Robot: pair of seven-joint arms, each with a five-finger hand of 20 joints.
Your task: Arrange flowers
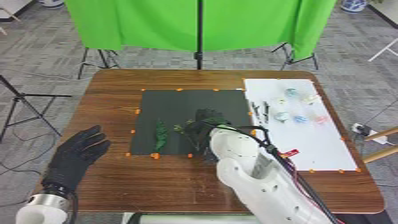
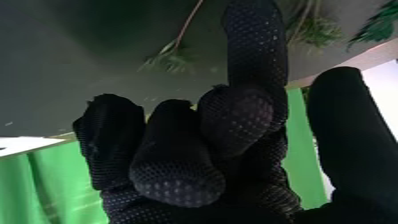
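On the dark mat [image 1: 178,97] lies a leafy green sprig [image 1: 161,136]. To its right my right hand [image 1: 209,125] is low over the mat, beside a small green sprig [image 1: 179,128]. In the right wrist view my right hand [image 2: 258,55] has one finger straight and the thumb apart, others bent, nothing between thumb and straight finger. Beyond it are a thin-stemmed sprig [image 2: 169,57], another sprig [image 2: 317,33] and darker leaves [image 2: 380,22]. My left hand [image 1: 78,150] is open over the table's left side. Several pale flowers, among them a blue one [image 1: 299,119], lie on the white sheet [image 1: 311,150].
Thin dark items [image 1: 259,111] lie along the white sheet's left side. Orange markers, one of them [image 1: 155,156] at the front, edge the mat. The brown table [image 1: 151,185] extends in front; a green curtain [image 1: 151,25] hangs behind it.
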